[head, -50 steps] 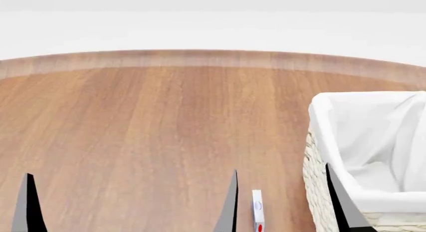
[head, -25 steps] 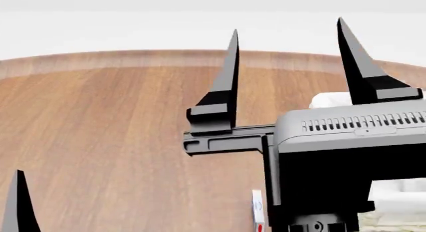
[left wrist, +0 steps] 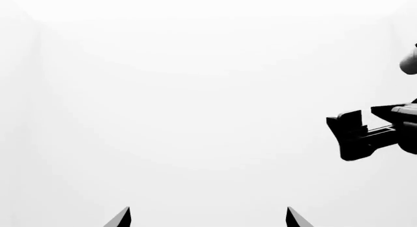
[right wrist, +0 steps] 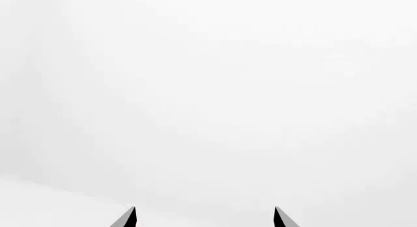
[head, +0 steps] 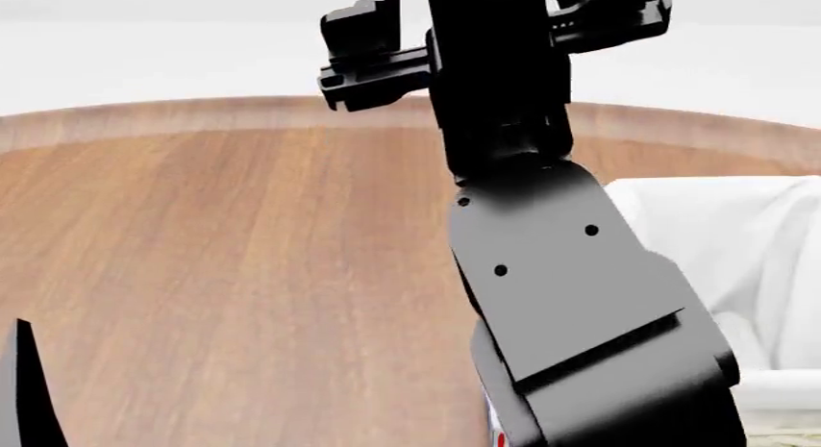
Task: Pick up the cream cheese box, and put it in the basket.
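Right hand (right wrist: 203,218) raised, apart; cream cheese box (head: 493,430) mostly hidden.

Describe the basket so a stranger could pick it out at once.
Start from the round wooden table and look to its right side, past the raised right arm. The basket stands there, partly hidden by that arm. Its white cloth liner, draped over the rim, sets it apart from everything else on the bare wood.
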